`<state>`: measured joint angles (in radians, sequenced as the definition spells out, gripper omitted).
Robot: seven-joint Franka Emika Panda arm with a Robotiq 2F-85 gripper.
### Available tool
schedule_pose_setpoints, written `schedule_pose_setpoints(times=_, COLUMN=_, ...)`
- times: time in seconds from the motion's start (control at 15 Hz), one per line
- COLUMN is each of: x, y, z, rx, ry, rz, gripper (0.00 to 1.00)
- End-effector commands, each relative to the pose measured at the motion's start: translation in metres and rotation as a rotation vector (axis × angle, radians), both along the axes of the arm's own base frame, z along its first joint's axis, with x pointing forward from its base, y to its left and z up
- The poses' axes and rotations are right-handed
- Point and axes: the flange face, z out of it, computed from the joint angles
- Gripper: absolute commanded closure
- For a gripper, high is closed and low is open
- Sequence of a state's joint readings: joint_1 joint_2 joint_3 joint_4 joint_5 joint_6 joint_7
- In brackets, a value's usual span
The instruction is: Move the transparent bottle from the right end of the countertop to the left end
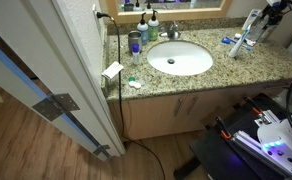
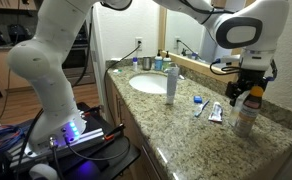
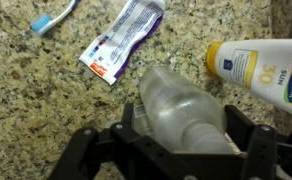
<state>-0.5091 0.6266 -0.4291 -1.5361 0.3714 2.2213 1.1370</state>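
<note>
The transparent bottle (image 3: 176, 100) stands upright near the right end of the speckled granite countertop (image 3: 36, 100). In the wrist view I look down on its clear, faintly tinted body between my fingers. My gripper (image 3: 183, 122) is still wide open and starting to close around it, with a finger on each side. In an exterior view the bottle (image 2: 244, 118) shows below the gripper (image 2: 248, 88), its base at the countertop (image 2: 186, 130). In an exterior view the gripper (image 1: 269, 18) is at the far right of the countertop (image 1: 216, 72) and hides the bottle.
A toothpaste tube (image 3: 121, 40), a blue toothbrush (image 3: 51, 20) and a white-yellow sunscreen tube (image 3: 261, 65) are close by. A tall slim bottle (image 2: 171, 82) stands beside the white sink (image 1: 181, 57). A dark tumbler (image 1: 134, 42) stands at the left end.
</note>
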Motion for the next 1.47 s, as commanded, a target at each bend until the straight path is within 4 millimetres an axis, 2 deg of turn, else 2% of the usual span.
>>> schedule_pose_setpoints(times=0.0, x=0.0, y=-0.001, z=0.003, rx=0.002, ry=-0.002, rz=0.008, gripper=0.41)
schedule_pose_setpoints(times=0.2, x=0.0, y=-0.003, z=0.006, rx=-0.006, ry=-0.003, rz=0.007, gripper=0.61)
schedule_pose_setpoints(times=0.33, x=0.001, y=-0.001, z=0.016, rx=-0.014, ry=-0.014, rz=0.021, gripper=0.62)
schedule_pose_setpoints(times=0.4, x=0.003, y=0.003, z=0.029, rx=-0.021, ry=-0.026, rz=0.039, gripper=0.63)
schedule_pose_setpoints(times=0.47, x=0.005, y=0.007, z=0.044, rx=-0.034, ry=-0.039, rz=0.062, gripper=0.63)
schedule_pose_setpoints(times=0.73, x=0.008, y=0.036, z=0.13, rx=-0.1, ry=-0.102, rz=0.248, gripper=0.63)
schedule_pose_setpoints(times=0.87, x=0.007, y=0.06, z=0.176, rx=-0.084, ry=-0.135, rz=0.356, gripper=0.63)
schedule_pose_setpoints(times=1.0, x=-0.001, y=0.089, z=0.22, rx=-0.057, ry=-0.174, rz=0.455, gripper=0.63)
schedule_pose_setpoints(times=1.13, x=-0.018, y=0.114, z=0.265, rx=-0.023, ry=-0.221, rz=0.551, gripper=0.63)
schedule_pose_setpoints(times=1.2, x=-0.023, y=0.115, z=0.278, rx=0.001, ry=-0.252, rz=0.585, gripper=0.63)
schedule_pose_setpoints(times=1.27, x=-0.004, y=0.101, z=0.256, rx=-0.033, ry=-0.198, rz=0.508, gripper=0.38)
schedule_pose_setpoints(times=1.4, x=-0.019, y=0.113, z=0.284, rx=-0.016, ry=-0.233, rz=0.554, gripper=0.38)
